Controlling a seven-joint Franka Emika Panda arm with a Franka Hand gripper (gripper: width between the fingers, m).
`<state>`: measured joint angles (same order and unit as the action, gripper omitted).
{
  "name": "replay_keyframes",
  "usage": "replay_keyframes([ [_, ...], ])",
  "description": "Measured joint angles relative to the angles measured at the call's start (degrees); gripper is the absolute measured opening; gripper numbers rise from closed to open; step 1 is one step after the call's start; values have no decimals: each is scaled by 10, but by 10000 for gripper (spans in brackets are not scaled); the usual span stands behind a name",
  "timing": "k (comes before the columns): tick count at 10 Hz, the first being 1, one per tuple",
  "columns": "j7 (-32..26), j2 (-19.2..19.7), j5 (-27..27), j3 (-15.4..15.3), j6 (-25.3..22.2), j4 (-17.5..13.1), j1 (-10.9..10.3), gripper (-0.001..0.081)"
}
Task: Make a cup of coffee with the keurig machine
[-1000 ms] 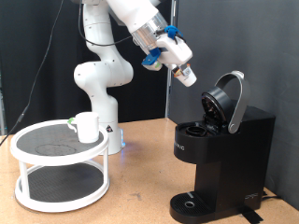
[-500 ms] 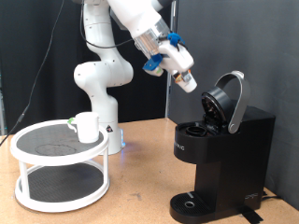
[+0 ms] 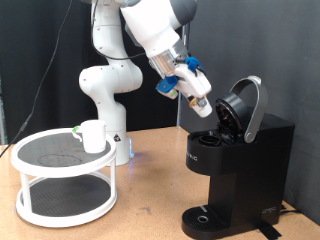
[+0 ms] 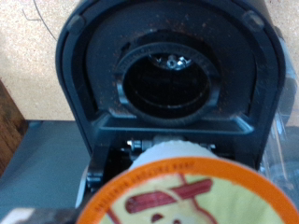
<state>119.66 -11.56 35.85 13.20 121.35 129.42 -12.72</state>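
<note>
One keurig machine (image 3: 235,165) stands on the desk (image 3: 150,200) at the exterior view's right, its hinged lid (image 3: 243,107) raised and tilted back so that the brew chamber is exposed. In the wrist view the top of the machine shows a round dark recess ringed in black plastic. One coffee pod (image 4: 182,191), with a pale body and an orange-rimmed printed foil top, fills the lower part of the wrist view, close to the camera. In the exterior view the end effector (image 3: 203,108) hangs just above the open chamber, beside the raised lid, with a small pale item at its tip. The end effector appears clamped on the coffee pod, although the fingers themselves are hard to make out in either view. The cup (image 3: 93,136) sits upright on the upper shelf of a white two-tier round rack (image 3: 63,175) at the exterior view's left, well apart from the machine. The white arm rises behind the rack and reaches across towards the machine.
</note>
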Motion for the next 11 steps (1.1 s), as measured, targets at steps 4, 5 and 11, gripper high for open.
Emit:
replay_keyframes([
  [4, -1, 19, -6, -11, 24, 11, 0, 385],
  [5, -1, 23, -6, -13, 30, 13, 0, 385],
  [11, -1, 50, -6, -25, 61, 19, 0, 385],
])
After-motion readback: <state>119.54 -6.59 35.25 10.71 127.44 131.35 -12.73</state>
